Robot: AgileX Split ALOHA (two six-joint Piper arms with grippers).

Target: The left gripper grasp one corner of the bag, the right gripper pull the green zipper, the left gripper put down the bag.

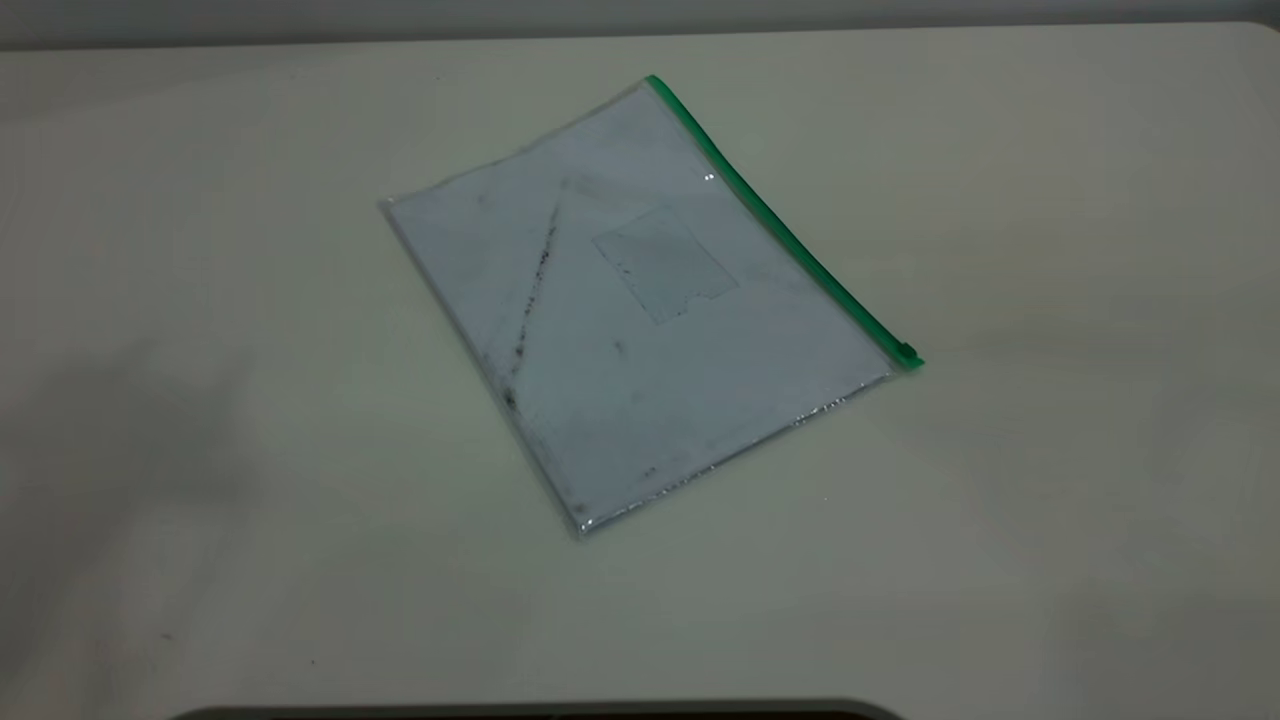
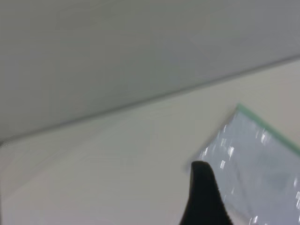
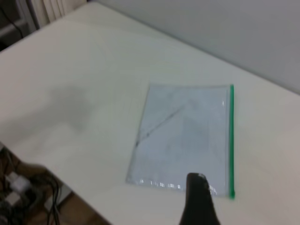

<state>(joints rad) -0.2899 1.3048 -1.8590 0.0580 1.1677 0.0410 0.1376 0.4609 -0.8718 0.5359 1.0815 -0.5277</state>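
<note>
We see a pale cream table (image 1: 200, 400) filling nearly the whole exterior frame, a grey wall (image 1: 400, 15) as a strip along its top edge. In the lower left corner of the right wrist view, tangled dark cables (image 3: 28, 197) lie below the table's edge.

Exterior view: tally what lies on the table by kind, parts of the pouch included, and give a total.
Clear zip pouch: 1
White sheet inside it: 1
Green zipper strip: 1
Green slider tab: 1
Card pocket: 1
Total: 5
No robot hand appears in the exterior view; each wrist view shows one dark fingertip only.
</note>
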